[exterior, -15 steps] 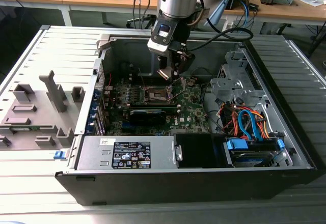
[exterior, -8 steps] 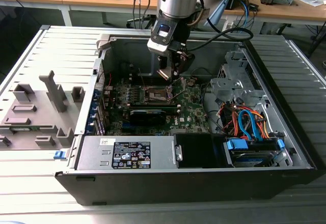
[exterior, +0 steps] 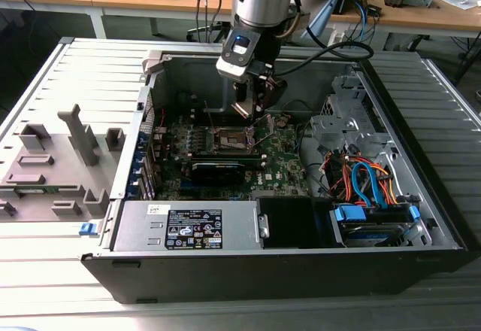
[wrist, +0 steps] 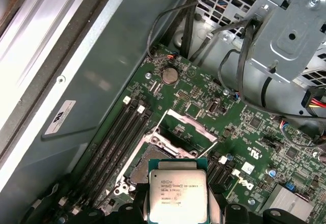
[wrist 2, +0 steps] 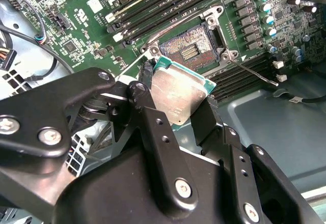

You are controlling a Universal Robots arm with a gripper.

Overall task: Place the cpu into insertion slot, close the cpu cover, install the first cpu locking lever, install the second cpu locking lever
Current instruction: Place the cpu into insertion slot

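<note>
The gripper (wrist 2: 177,104) is closed about halfway on the cpu (wrist 2: 173,89), with one black finger on each of two opposite edges. The chip's pale metal top faces the cameras in both wrist views. It hangs clear of the board (wrist 2: 91,25), inside the open case (exterior: 285,271), and touches nothing but the fingers.

The slot (wrist 2: 189,51) lies just beyond the cpu's far edge and lower down. Its brownish-gold contact field is bare. In the first wrist view the chip overlaps the slot's near side (wrist: 136,167), so the two look not yet lined up. The chip's edges look clearly turned at an angle to the slot's rim. How far above the slot it sits cannot be told.

The cover (wrist: 188,127) stands raised on the slot's far side, leaving the opening free. A thin lever (wrist 2: 252,72) juts out unlatched beside the slot, across the memory slots (wrist 2: 239,81). The cpu is judged not yet seated.
</note>
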